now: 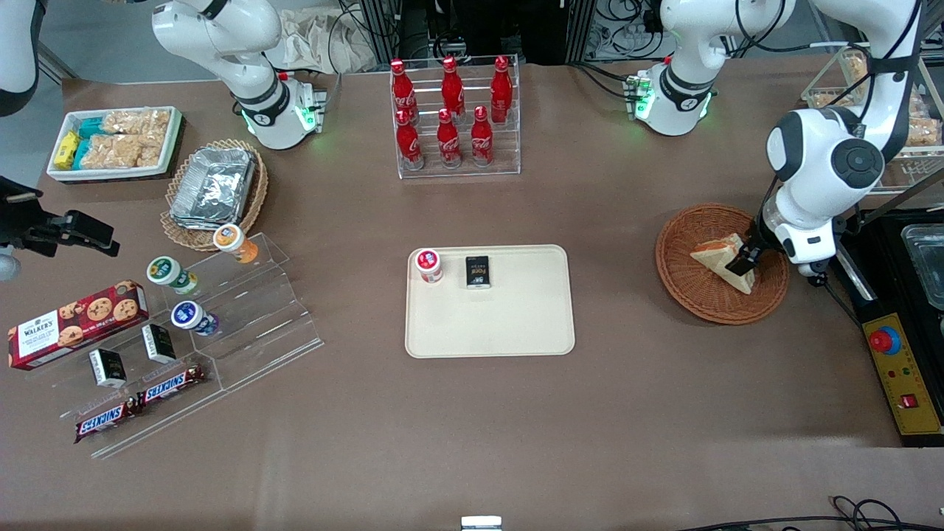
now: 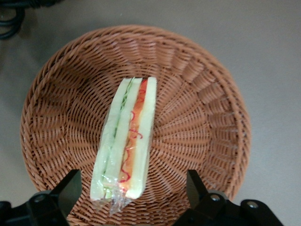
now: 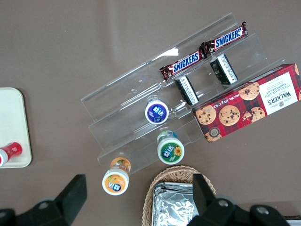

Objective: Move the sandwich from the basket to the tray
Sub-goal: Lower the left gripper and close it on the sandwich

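The gripper point(image 2: 129, 197) hovers with fingers point(image 2: 66, 188) spread either side of the wrapped sandwich point(image 2: 127, 141), which stands on edge between them in the basket point(image 2: 207, 117); soft, light and likely slippery, it wants a gentle pinch across its bread faces.

Robot lab: arms, e-stop box point(image 1: 901, 373)

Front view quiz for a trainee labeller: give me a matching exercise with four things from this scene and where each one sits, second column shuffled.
Things:
1. sandwich
2. small black packet
3. foil container
4. gripper

Places:
A. in the tan wicker basket
B. low over the reddish-brown basket, fingers open on either side of the sandwich
C. on the tray, beside a red-lidded cup
D. lying in the reddish-brown basket

Pairs: 1-D, 2-C, 3-A, 4-B
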Robot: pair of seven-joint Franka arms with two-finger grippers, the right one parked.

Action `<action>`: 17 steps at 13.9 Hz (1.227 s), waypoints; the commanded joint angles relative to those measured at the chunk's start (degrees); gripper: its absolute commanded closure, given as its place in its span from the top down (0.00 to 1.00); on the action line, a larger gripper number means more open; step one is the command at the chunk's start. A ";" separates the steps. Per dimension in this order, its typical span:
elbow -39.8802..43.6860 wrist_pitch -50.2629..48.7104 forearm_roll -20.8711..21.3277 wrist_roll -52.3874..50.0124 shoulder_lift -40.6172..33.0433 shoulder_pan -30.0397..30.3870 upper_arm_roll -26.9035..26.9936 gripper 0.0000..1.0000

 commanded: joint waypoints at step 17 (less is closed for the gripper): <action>-2.77 9.29 -2.20 0.93 3.70 -0.10 1.61 0.00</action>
